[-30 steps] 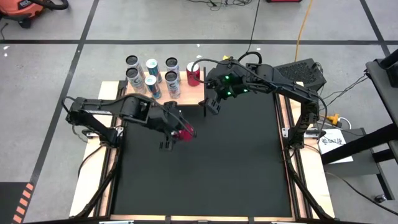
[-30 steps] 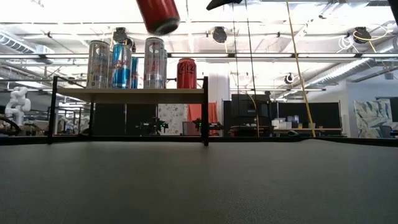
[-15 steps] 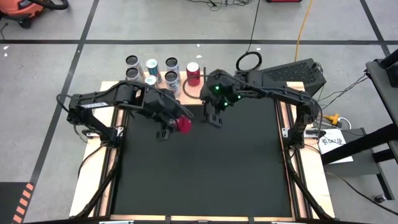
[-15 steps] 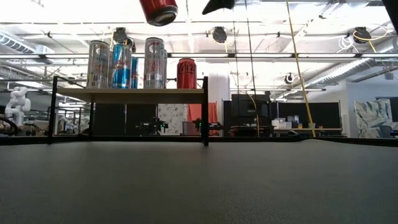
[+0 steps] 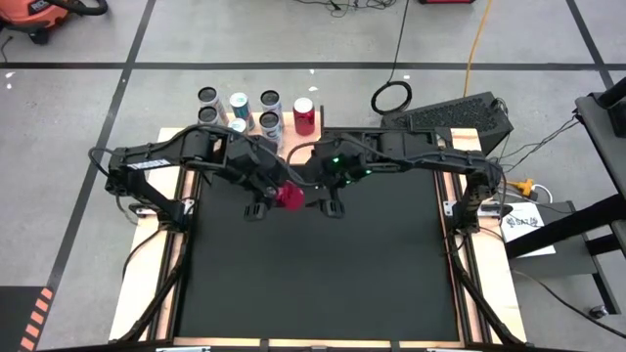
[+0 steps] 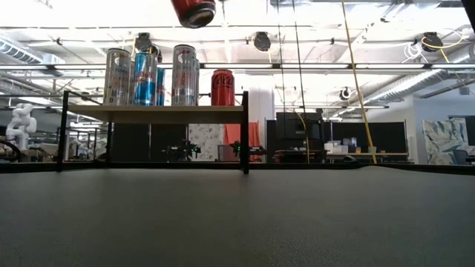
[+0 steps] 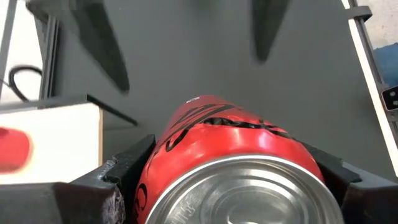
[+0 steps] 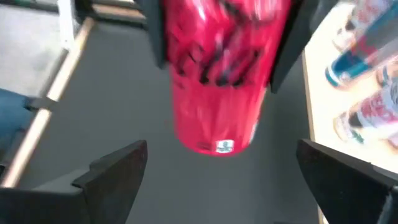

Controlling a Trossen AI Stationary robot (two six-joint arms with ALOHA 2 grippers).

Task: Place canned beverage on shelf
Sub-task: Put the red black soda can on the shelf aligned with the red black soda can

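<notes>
While the left gripper (image 5: 281,193) has its fingers pinched on the sides of the red can (image 5: 289,196), holding it up in the air above the black table (image 5: 323,284), this looks like a handover step rather than the placing itself. The right gripper (image 5: 328,191) sits just beside the can's free end with its fingers spread wide, and in the right wrist view the can (image 8: 221,74) hangs out ahead of that gap, not yet between the fingers.

Next move, as I read it: the right one has to slide on so the can body sits between its jaws, close, and only then should the left let go (a dropped can would roll).

Room-wise, the shelf (image 5: 298,140) is off past the far side of both grippers. Its front edge and black corner leg (image 6: 245,133) are the things to clear. In the low view the held can (image 6: 194,11) hangs above the height of the shelf board. The shelf cans (image 5: 240,115) crowd most of the board, with another red can (image 5: 304,115) at one end, so I'd guess the free spot is the front corner just near that one.
</notes>
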